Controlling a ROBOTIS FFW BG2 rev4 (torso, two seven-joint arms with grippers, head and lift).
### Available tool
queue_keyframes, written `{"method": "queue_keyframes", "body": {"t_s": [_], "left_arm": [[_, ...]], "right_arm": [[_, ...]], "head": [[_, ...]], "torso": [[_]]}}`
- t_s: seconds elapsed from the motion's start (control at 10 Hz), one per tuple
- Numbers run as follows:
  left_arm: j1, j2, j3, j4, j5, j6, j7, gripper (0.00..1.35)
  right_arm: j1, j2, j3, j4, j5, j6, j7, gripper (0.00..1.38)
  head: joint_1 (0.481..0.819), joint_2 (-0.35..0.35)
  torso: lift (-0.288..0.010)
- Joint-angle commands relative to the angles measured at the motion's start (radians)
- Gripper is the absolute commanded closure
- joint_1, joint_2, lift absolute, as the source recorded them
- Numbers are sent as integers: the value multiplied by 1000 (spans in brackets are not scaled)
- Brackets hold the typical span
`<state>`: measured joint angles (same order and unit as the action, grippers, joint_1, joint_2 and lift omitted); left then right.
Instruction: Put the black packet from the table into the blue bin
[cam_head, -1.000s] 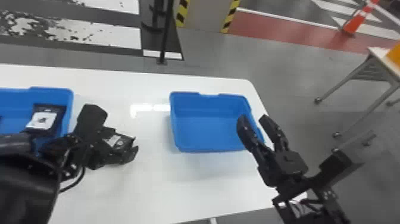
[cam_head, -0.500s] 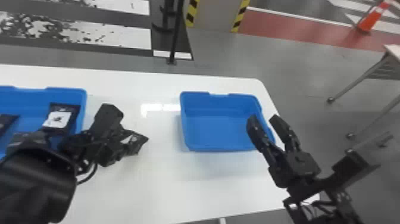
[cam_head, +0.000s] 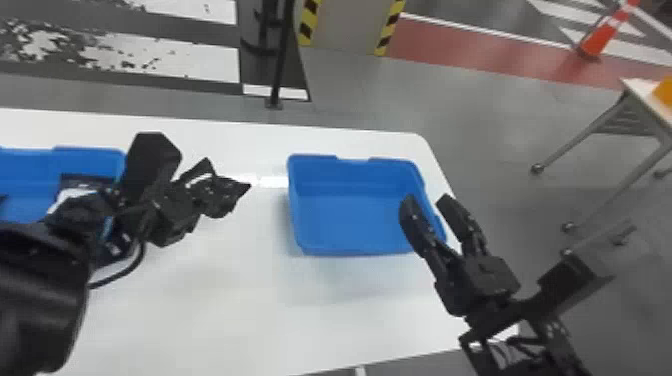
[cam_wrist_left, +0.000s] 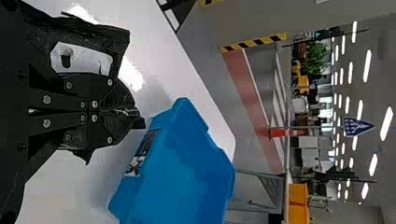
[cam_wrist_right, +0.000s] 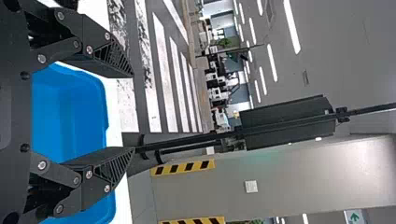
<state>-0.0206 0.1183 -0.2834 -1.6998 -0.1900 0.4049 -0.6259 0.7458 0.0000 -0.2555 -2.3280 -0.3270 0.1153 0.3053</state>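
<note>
"Where is the black packet held?"
"Above the surface, pinched between the closed fingers of the left hand, perhaps so it can be carried to the blue bin."
"And the right hand?"
"Spread wide, nothing gripped, it is held near the bin's right side, presumably so the drop is left unobstructed."

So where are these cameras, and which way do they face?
Head view: on the head, facing forward and down at the table; left arm and right arm show.
Left wrist view: on that wrist, facing past the left gripper, shut on the packet, across the table.
Right wrist view: on that wrist, facing past the open right gripper into the room.
All share the right-hand blue bin.
</note>
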Motion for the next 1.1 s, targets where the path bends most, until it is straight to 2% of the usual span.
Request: {"method": "queue_keyframes", "body": {"t_s": [0.0, 0.2, 0.3, 0.5, 0.6, 0.7, 0.8, 0.9, 1.0], "left_arm": [[55, 6, 82, -108, 15, 34, -5, 1220], [97, 12, 216, -142, -17, 34, -23, 1220], [111, 14, 287, -145, -67, 7, -29, 1220], [126, 6, 417, -142, -147, 10, -29, 1220], [133, 0, 467, -142, -161, 25, -28, 1033], [148, -8, 497, -142, -157, 42, -26, 575], [160, -19, 521, -142, -153, 20, -23, 183], [170, -26, 541, -142, -145, -32, -21, 78], [185, -31, 553, -145, -101, -79, -21, 134]], "right_arm": [[0, 1, 0, 0, 0, 0, 0, 510], [0, 1, 0, 0, -2, 0, 0, 510], [-2, 1, 0, 0, -2, 0, 0, 510], [-2, 1, 0, 0, -2, 0, 0, 510], [-2, 1, 0, 0, -4, 0, 0, 510], [0, 1, 0, 0, -6, 0, 0, 510], [0, 1, 0, 0, -6, 0, 0, 510], [0, 1, 0, 0, -8, 0, 0, 510], [0, 1, 0, 0, -8, 0, 0, 510]], "head": [[695, -319], [695, -261], [695, -237], [695, -125], [695, -68], [695, -17], [695, 17], [695, 27], [695, 40]], "torso": [[-110], [-110], [-110], [-110], [-110], [-110], [-110], [-110], [-110]]}}
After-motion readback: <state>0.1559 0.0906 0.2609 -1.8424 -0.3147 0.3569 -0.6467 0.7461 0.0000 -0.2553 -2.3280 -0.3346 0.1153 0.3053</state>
